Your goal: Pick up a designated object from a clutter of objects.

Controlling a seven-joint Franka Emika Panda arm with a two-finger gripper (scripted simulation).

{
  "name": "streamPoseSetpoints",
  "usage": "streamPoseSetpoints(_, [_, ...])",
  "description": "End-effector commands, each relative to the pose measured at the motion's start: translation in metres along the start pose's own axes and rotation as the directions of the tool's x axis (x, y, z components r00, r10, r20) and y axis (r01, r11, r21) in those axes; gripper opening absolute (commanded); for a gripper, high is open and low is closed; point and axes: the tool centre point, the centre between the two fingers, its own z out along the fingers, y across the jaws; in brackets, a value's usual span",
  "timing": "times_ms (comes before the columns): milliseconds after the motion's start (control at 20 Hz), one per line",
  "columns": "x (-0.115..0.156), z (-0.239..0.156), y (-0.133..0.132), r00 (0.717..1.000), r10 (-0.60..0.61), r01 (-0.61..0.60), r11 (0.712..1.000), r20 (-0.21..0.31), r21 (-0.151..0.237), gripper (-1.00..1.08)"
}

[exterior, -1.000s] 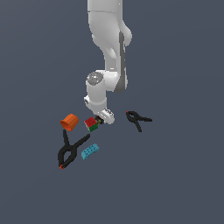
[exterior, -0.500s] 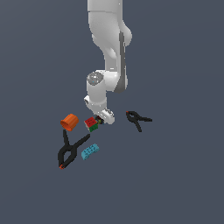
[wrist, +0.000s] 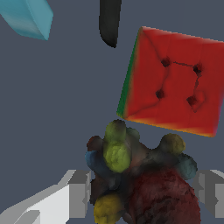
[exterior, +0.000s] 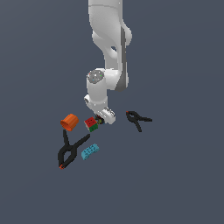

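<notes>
in the exterior view the gripper (exterior: 103, 120) sits low over the clutter, just beside the red-green cube (exterior: 91, 124), nearly hiding the dark lump (exterior: 99, 120). in the wrist view the lump (wrist: 140, 175) lies squarely between the parted fingers (wrist: 78, 192), almost touching the cube (wrist: 175, 81); whether they already grip it, i cannot tell.

Exterior view: set high and well back, facing down onto the dark bench (exterior: 183, 183), arm in the upper middle of the frame, small items just below centre. Wrist view: mounted on the arm, looking very closely past the hand (wrist: 142, 194) at the bench. Shared by both: the dark lump (wrist: 135, 175) (exterior: 100, 120), the red-green cube (wrist: 175, 83) (exterior: 91, 124), the blue brick (wrist: 28, 17) (exterior: 89, 151).
</notes>
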Motion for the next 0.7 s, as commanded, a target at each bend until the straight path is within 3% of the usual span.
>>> streamPoseSetpoints(0, [0.002, -0.01, -0.006, 1.0, 0.0, 0.0, 1.0, -0.002, 0.001, -1.0])
streamPoseSetpoints(650, [0.021, -0.101, -0.055, 1.0, 0.001, -0.001, 1.0, -0.003, -0.001, -1.0])
